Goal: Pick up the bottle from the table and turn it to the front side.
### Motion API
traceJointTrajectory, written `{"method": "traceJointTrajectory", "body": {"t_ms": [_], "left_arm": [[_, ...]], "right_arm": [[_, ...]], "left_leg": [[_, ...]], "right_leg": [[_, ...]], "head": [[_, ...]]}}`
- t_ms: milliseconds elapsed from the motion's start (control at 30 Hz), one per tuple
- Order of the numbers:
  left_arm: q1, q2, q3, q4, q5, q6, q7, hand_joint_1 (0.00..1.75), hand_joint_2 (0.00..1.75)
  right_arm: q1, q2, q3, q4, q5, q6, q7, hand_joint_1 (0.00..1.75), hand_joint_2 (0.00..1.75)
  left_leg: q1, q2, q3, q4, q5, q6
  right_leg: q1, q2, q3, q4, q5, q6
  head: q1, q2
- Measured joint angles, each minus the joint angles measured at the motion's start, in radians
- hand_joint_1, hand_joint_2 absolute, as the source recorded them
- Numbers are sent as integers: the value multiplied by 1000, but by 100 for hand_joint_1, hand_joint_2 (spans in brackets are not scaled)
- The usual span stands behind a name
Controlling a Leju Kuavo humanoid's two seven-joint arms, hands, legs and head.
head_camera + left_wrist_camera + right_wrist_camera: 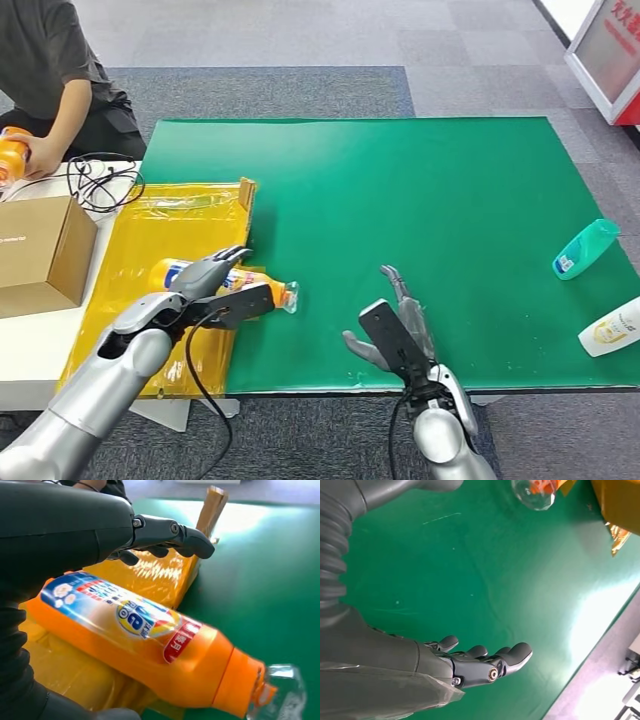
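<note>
An orange bottle [278, 292] with a blue and white label and a clear cap lies on its side, its body on the yellow sheet [173, 225] and its neck over the green mat [423, 200]. My left hand [215, 285] hovers over it, open; in the left wrist view the fingers [173, 532] reach above the bottle [143, 640] and the thumb lies below it, not closed. My right hand [396, 325] hangs open above the mat near the front edge, to the right of the bottle, its fingers [486, 662] spread and holding nothing.
A teal bottle [585, 248] and a white bottle [611, 328] lie at the mat's right edge. A cardboard box [41, 250] and cables [102, 180] sit on the white table at left. A person at the back left holds another orange bottle [11, 155].
</note>
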Motion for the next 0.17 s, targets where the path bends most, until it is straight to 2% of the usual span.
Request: {"method": "traceJointTrajectory", "body": {"t_ms": [167], "left_arm": [[149, -30, 111, -255, 62, 78, -23, 0, 175]], "right_arm": [[39, 0, -22, -38, 2, -6, 18, 0, 175]], "left_leg": [[0, 1, 0, 0, -1, 0]], "right_leg": [[0, 1, 0, 0, 0, 0]], "head": [[0, 0]]}}
